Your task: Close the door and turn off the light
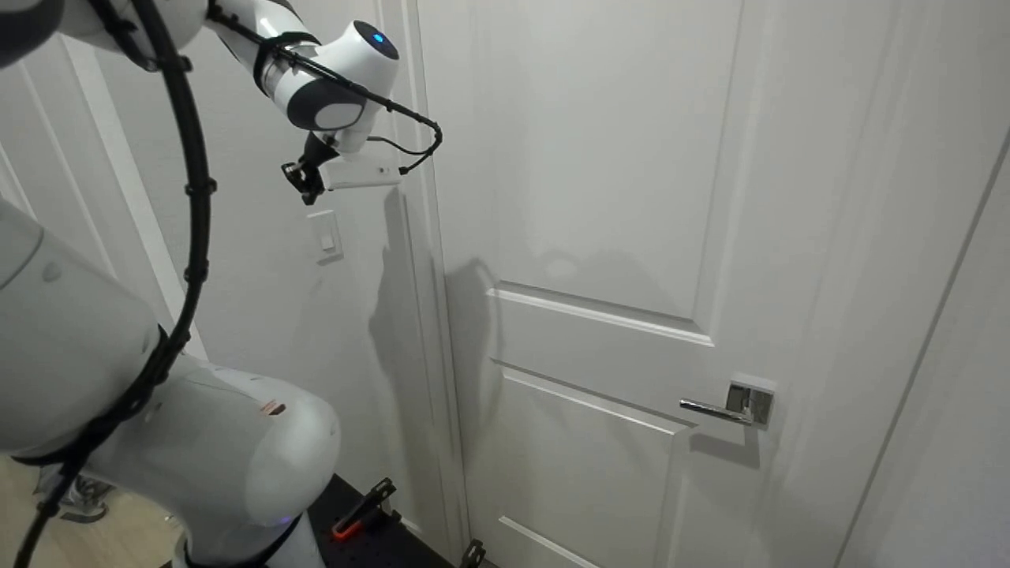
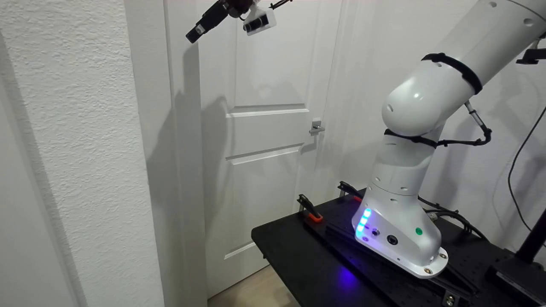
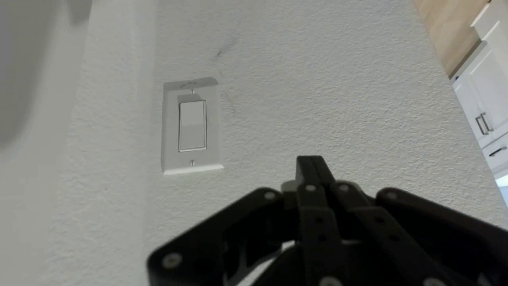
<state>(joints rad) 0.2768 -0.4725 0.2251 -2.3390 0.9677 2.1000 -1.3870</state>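
White panelled door (image 1: 600,197): our landmark; in both exterior views we see it sitting in its white door frame (image 2: 181,25), to our eyes shut, though we cannot tell whether it is latched.
Robotiq gripper (image 3: 315,169): narrow, its two fingertips (image 3: 305,169) meeting; we see it in front of the textured wall (image 3: 317,79) that adjoins the door, and cannot judge whether it touches.
Rocker light switch (image 3: 192,125): on that textured wall, just beside the door, on the side away from the silver lever handle (image 1: 716,411); we see the fingertips apart from it.
Wrist camera (image 2: 259,21): beside the gripper; in an exterior view we see it against the door's upper panel.
Panda arm (image 2: 420,98): white, standing near the door, its base lights (image 2: 363,222) glowing blue.
Arm's shadow (image 1: 472,315): cast on the door and its frame.
Silver lever handle: on the door, near the edge farther from the switch, about level.
Black table (image 2: 290,251): near the door, carrying the arm's base.
Black-and-red clamps (image 2: 315,218): on the table edge towards the door.
White cabinets (image 3: 478,91): in the wrist view, well away from the door.
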